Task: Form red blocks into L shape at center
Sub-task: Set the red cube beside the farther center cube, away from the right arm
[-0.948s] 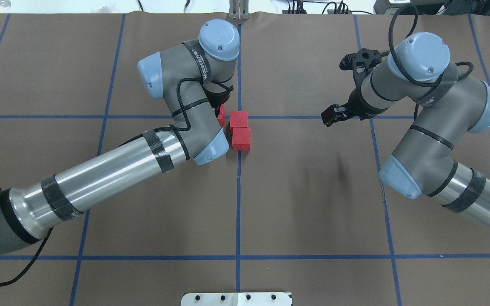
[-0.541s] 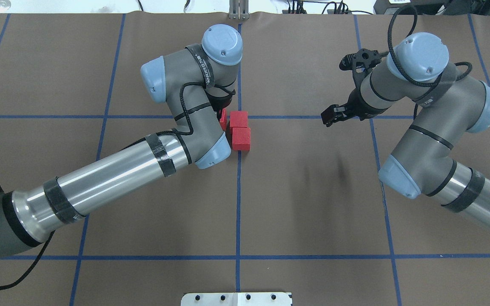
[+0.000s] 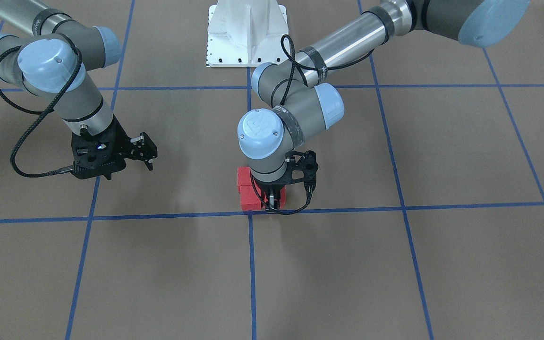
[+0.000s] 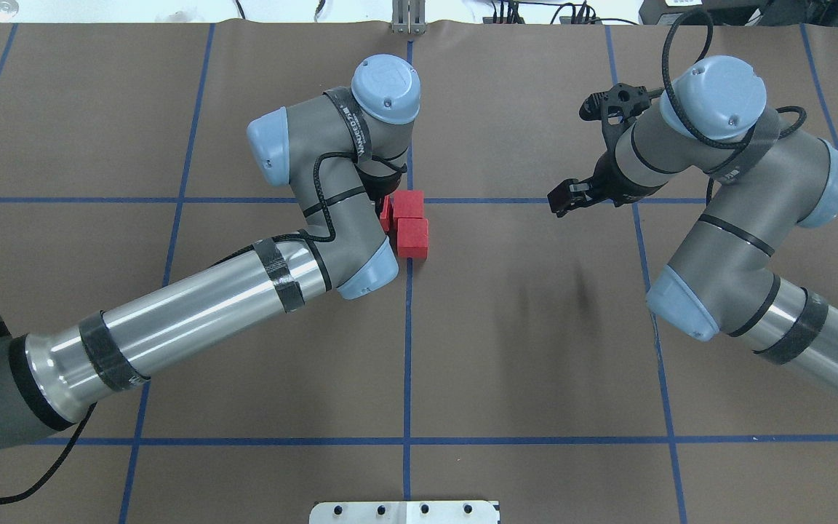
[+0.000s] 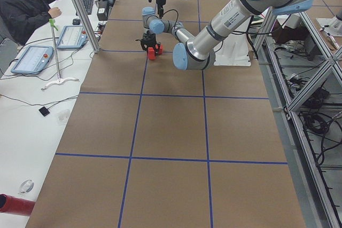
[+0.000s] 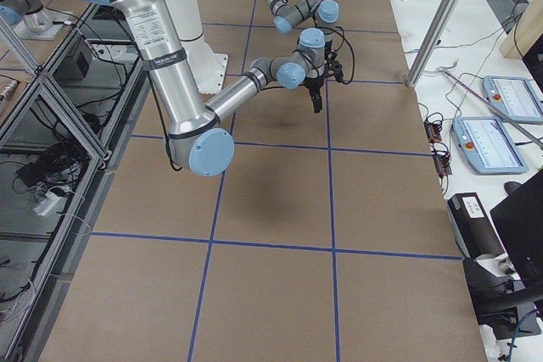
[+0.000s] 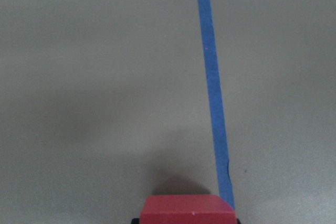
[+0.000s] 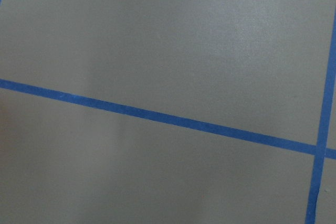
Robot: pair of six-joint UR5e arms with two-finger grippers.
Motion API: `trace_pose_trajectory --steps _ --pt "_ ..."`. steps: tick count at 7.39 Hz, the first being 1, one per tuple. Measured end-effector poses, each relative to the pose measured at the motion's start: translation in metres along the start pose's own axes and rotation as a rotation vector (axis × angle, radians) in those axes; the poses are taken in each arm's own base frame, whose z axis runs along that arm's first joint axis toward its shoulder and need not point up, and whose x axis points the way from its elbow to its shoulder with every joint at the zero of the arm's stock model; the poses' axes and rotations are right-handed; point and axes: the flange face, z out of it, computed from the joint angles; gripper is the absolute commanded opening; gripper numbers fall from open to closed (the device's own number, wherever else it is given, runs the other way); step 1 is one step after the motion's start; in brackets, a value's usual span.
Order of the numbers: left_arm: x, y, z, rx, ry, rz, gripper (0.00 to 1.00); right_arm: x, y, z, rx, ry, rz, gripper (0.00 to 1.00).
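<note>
Two red blocks (image 4: 408,204) (image 4: 412,238) sit touching in a line by the center (image 3: 250,213), where the blue tape lines cross. In the front view they are the pair (image 3: 243,175) (image 3: 251,198). My left gripper (image 3: 274,203) is shut on the third red block (image 4: 387,212), low at the table, right beside the block nearest the crossing. That block shows at the bottom of the left wrist view (image 7: 189,209). My right gripper (image 4: 563,198) is open and empty, raised well to the right of the blocks.
The brown surface carries a grid of blue tape lines (image 4: 407,349). The white robot base (image 3: 246,33) stands at the near edge. A seated person (image 5: 26,9) and tablets (image 5: 32,60) are beside the table's far side.
My left arm has moved only slightly with its red block, still close beside the two blocks at the crossing. The right arm has barely moved.
</note>
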Motion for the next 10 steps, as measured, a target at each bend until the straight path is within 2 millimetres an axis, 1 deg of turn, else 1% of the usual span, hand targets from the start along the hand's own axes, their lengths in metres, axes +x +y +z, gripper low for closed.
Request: trace_pose_trajectory --steps 10 --pt "0.0009 0.0049 -0.0039 -0.001 0.016 0.005 0.0 0.0014 -0.0018 -0.001 0.001 0.003 0.003 0.99"
